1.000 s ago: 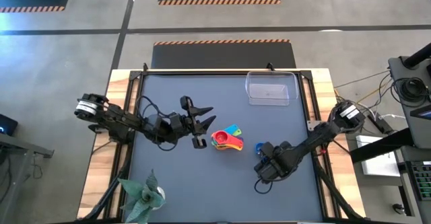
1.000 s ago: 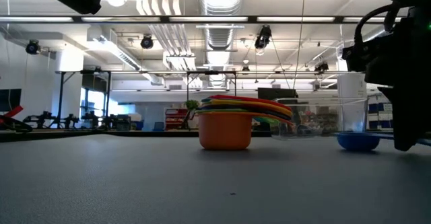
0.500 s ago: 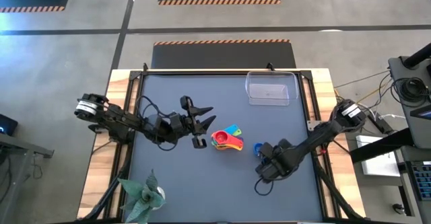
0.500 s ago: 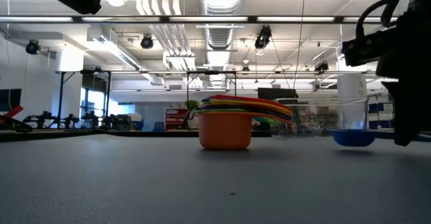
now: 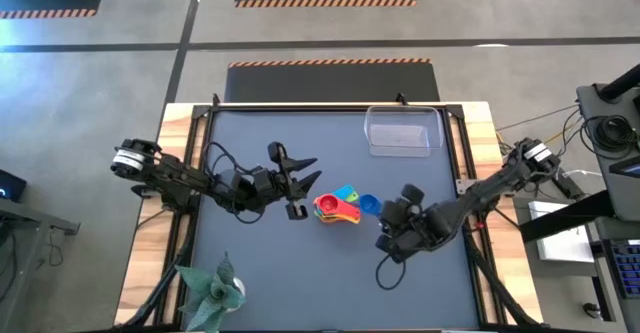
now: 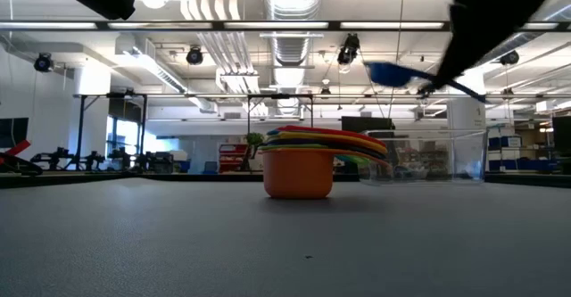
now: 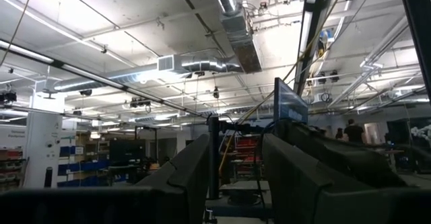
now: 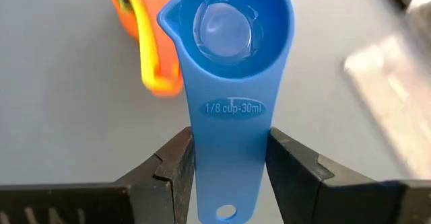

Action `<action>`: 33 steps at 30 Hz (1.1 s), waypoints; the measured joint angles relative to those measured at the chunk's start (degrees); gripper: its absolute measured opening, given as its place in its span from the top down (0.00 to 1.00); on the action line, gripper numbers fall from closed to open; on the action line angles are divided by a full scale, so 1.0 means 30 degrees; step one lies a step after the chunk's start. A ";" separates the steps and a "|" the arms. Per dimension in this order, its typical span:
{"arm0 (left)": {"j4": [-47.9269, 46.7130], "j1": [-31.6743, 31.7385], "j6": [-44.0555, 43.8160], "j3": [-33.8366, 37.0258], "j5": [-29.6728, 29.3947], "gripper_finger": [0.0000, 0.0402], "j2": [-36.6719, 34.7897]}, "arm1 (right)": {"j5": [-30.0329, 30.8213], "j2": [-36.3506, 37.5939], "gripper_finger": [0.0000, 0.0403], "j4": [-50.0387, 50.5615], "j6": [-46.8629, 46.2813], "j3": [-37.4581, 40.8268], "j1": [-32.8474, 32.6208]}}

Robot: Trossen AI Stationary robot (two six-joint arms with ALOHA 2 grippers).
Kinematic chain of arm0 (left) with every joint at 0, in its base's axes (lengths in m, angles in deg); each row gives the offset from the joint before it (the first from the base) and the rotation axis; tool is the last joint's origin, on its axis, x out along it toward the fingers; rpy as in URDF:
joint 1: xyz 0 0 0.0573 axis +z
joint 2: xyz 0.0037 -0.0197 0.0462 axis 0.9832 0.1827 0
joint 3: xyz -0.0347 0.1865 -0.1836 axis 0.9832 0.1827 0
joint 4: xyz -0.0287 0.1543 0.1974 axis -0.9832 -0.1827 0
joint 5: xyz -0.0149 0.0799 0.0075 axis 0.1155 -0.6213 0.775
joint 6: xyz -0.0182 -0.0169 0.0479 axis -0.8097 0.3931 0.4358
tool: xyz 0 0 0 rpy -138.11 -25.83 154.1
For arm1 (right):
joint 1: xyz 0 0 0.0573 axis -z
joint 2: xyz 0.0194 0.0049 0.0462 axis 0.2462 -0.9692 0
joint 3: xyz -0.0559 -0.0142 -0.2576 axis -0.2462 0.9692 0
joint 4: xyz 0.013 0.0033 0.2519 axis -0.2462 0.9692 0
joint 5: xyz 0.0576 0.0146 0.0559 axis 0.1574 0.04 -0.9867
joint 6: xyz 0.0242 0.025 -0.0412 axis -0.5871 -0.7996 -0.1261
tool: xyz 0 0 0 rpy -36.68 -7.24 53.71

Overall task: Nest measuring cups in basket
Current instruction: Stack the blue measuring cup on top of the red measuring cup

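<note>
Pinching the flat handle of the blue measuring cup (image 8: 229, 69) between its two dark fingers (image 8: 172, 170), the right gripper (image 5: 385, 218) holds the cup raised off the table (image 5: 260, 263), bowl pointing toward the stack of nested cups (image 5: 338, 207). Its jaws press on either side of the handle, about as far apart as the handle is wide. From above, the blue cup (image 5: 369, 204) sits just beside the stack's right edge. At table height the cup (image 6: 393, 73) hangs in the air above and to the right of the orange cup (image 6: 298, 172) that carries the other coloured rims. Only the right wrist view reads the moulded marking "1/8 cup-30ml" on the handle and shows the grip itself. The clear basket (image 5: 404, 131) stands near the table's far edge, well apart from the stack. The left gripper (image 5: 300, 176) waits left of the stack with its fingers spread, holding nothing; its wrist camera sees only the ceiling and room.
</note>
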 joint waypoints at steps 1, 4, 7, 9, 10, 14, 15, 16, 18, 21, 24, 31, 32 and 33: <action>0.0000 0.0000 0.0000 0.0000 -0.0007 0.70 0.0000 | 0.0237 0.0000 0.64 -0.0056 0.0641 -0.0397 0.0293; 0.0005 0.0000 -0.0051 0.0000 -0.0005 0.70 0.0000 | 0.0392 -0.0177 0.64 -0.0774 0.3016 -0.1474 0.1324; 0.0007 0.0000 -0.0058 0.0000 -0.0007 0.70 0.0000 | 0.0323 -0.0486 0.64 -0.1823 0.5607 -0.2274 0.2293; 0.0007 0.0000 -0.0058 0.0000 -0.0007 0.70 0.0000 | -0.0045 -0.0652 0.63 -0.2322 0.7068 -0.2745 0.2879; 0.0007 0.0000 -0.0058 0.0000 -0.0007 0.70 0.0000 | -0.0316 -0.0743 0.63 -0.2413 0.7701 -0.2913 0.3150; -0.0066 0.0003 0.0025 0.0000 -0.0007 0.70 0.0000 | -0.1581 -0.1202 0.63 -0.2706 0.9823 -0.3292 0.4093; -0.0066 0.0010 0.0034 0.0000 -0.0007 0.70 0.0000 | -0.1888 -0.1275 0.63 -0.2720 1.0127 -0.3322 0.4298; -0.0073 0.0022 0.0038 0.0000 -0.0007 0.70 0.0000 | -0.2246 -0.1350 0.63 -0.2779 1.0404 -0.3340 0.4479; -0.0073 0.0029 0.0058 0.0000 -0.0007 0.70 0.0000 | -0.2810 -0.1546 0.63 -0.3075 1.0792 -0.3340 0.4877; -0.0073 0.0044 0.0080 0.0000 -0.0007 0.70 0.0000 | -0.3398 -0.1835 0.63 -0.3400 1.1362 -0.3292 0.5337; -0.0073 0.0073 0.0065 0.0000 -0.0007 0.70 0.0000 | -0.4402 -0.2270 0.63 -0.4394 1.2071 -0.3260 0.5740; -0.0087 0.0080 0.0029 0.0000 -0.0007 0.70 0.0000 | -0.5773 -0.3460 0.63 -0.4940 1.3931 -0.3442 0.6039; -0.0087 0.0081 0.0029 0.0000 -0.0006 0.70 0.0000 | -0.5777 -0.3519 0.63 -0.4924 1.4091 -0.3442 0.6039; -0.0087 0.0087 0.0029 0.0000 -0.0004 0.70 0.0000 | -0.5719 -0.3636 0.63 -0.4954 1.4304 -0.3442 0.6039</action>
